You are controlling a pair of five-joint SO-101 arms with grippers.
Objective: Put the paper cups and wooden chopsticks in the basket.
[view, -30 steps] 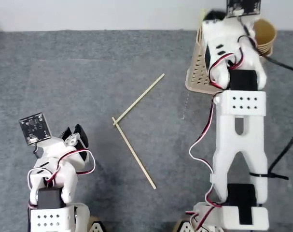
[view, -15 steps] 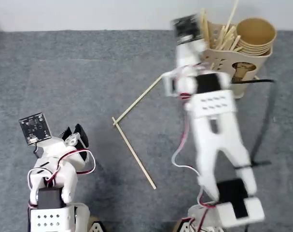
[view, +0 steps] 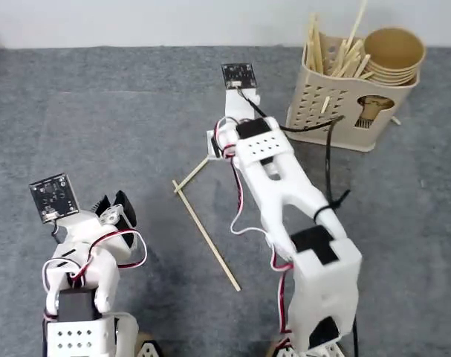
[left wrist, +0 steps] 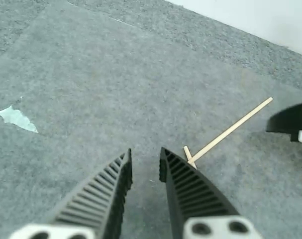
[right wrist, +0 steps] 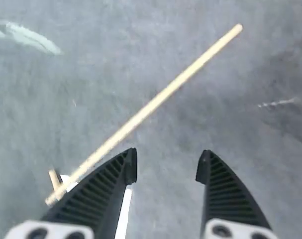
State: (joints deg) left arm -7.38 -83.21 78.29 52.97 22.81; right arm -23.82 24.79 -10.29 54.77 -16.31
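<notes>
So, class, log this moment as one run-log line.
right gripper: open above chopstick | left gripper: empty | paper cups in basket

white arms (view: 273,175), black ribbed jaws

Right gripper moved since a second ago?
Yes. The right gripper swung leftward in the high view, from the basket to above a chopstick.

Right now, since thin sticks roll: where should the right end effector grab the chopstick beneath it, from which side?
Mid-shaft of the chopstick, straight from above, straddling its width: it lies flat on the mat, and one end meets the other chopstick.
</notes>
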